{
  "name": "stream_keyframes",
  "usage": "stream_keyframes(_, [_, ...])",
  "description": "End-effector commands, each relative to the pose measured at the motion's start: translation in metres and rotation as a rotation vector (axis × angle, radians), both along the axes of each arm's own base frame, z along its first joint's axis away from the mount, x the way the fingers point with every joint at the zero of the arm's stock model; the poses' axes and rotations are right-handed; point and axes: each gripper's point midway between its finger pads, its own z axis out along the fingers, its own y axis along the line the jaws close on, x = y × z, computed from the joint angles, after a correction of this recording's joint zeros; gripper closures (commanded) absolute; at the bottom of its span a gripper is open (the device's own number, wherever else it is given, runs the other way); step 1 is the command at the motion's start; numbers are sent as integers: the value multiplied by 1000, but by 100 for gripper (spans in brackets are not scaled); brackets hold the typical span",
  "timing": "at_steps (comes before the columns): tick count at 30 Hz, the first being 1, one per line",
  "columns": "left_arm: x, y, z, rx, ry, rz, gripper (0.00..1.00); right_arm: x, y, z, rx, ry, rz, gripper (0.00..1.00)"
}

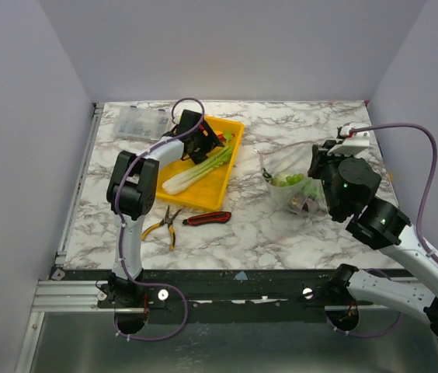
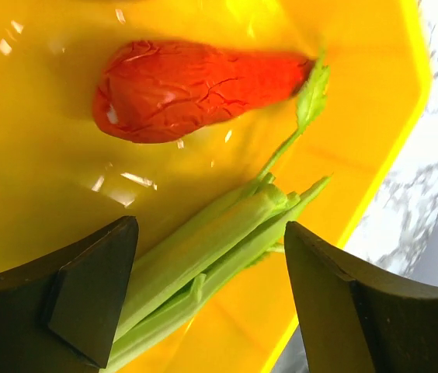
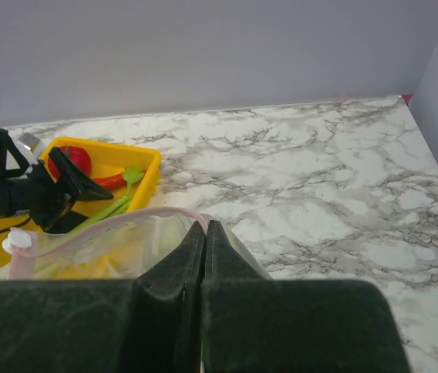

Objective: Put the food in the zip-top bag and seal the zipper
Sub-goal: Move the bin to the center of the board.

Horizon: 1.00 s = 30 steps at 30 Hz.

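My left gripper (image 1: 206, 144) (image 2: 211, 287) is open, low over the yellow tray (image 1: 213, 192) (image 2: 40, 155), its jaws astride the green end of the white-green celery (image 1: 194, 171) (image 2: 211, 245). The orange-red pepper (image 2: 196, 89) lies just beyond it. My right gripper (image 1: 318, 162) (image 3: 206, 229) is shut on the pink zipper (image 3: 110, 224) of the clear zip-top bag (image 1: 290, 190) (image 3: 110, 252), holding its mouth up. Green grapes (image 1: 287, 179) and other food show through the bag.
Yellow-handled pliers (image 1: 165, 225) and a red-black utility knife (image 1: 207, 218) lie in front of the tray. A clear hard box (image 1: 141, 122) stands at the back left. A white slider (image 3: 19, 242) sits at the zipper's left end.
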Motion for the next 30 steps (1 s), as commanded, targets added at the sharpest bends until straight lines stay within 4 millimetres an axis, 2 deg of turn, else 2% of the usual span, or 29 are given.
stream_keyframes(1, [-47, -30, 7, -26, 47, -178, 22, -8, -6, 34, 111, -101, 13, 100])
stream_keyframes(7, [-98, -41, -5, 0, 97, -270, 21, -16, -15, 45, 144, -131, 12, 99])
stream_keyframes(12, [-136, -32, -9, 30, 81, -312, 20, -19, -18, 44, 157, -133, 12, 99])
stream_keyframes(14, [-144, -29, -8, 35, 70, -337, 20, -20, -18, 44, 159, -133, 16, 99])
stream_keyframes(17, [-141, -29, 5, 57, 5, -390, 21, -19, -17, 42, 157, -130, 17, 99])
stream_keyframes(19, [-131, -25, 15, 120, -48, -413, 22, -18, -15, 41, 152, -127, 21, 99])
stream_keyframes(23, [-100, -3, 28, 291, -114, -386, 24, -17, -14, 41, 147, -123, 25, 100])
stream_keyframes(26, [-87, 4, 21, 380, -93, -406, 24, -18, -14, 40, 148, -123, 22, 100])
stream_keyframes(30, [-75, -3, 14, 423, -74, -498, 23, -16, -13, 37, 138, -115, 23, 100])
